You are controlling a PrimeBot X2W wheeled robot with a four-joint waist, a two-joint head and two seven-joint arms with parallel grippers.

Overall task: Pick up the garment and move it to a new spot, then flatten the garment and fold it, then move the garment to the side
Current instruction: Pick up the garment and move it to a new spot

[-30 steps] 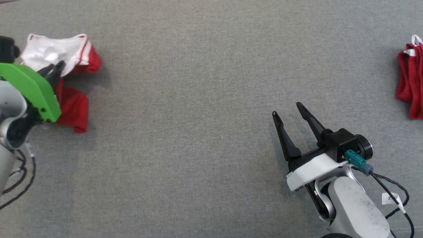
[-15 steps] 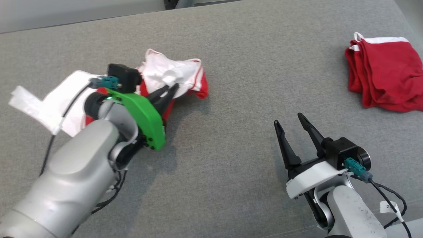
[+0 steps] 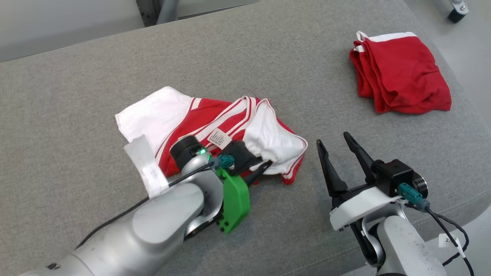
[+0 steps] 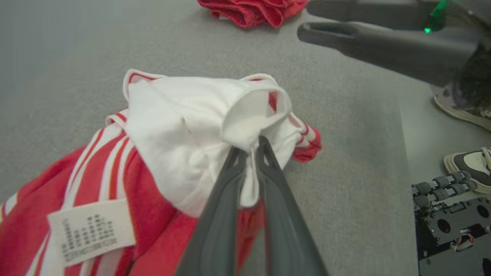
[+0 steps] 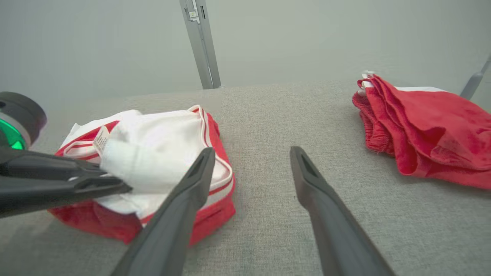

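Observation:
A crumpled red and white garment (image 3: 215,126) with white stripes and a care label (image 3: 217,138) lies on the grey surface, left of centre. My left gripper (image 3: 266,165) is shut on a bunched white fold of it (image 4: 249,126) at its right end; the cloth sits pinched between the fingers (image 4: 230,172). My right gripper (image 3: 333,138) stands open just right of the garment, apart from it, with nothing between its fingers (image 5: 303,168). The garment (image 5: 153,153) lies to the left in the right wrist view.
A second, folded red garment (image 3: 399,73) lies at the far right near the surface's edge, also seen as a red pile (image 5: 425,126). The grey padded surface (image 3: 268,57) ends at the right and front. Shoes (image 4: 468,165) stand on the floor beside it.
The head camera has turned, shifting the whole picture. My left gripper has carried the garment toward the middle, nearer the right gripper, and the cloth has spread out. The right gripper stays open.

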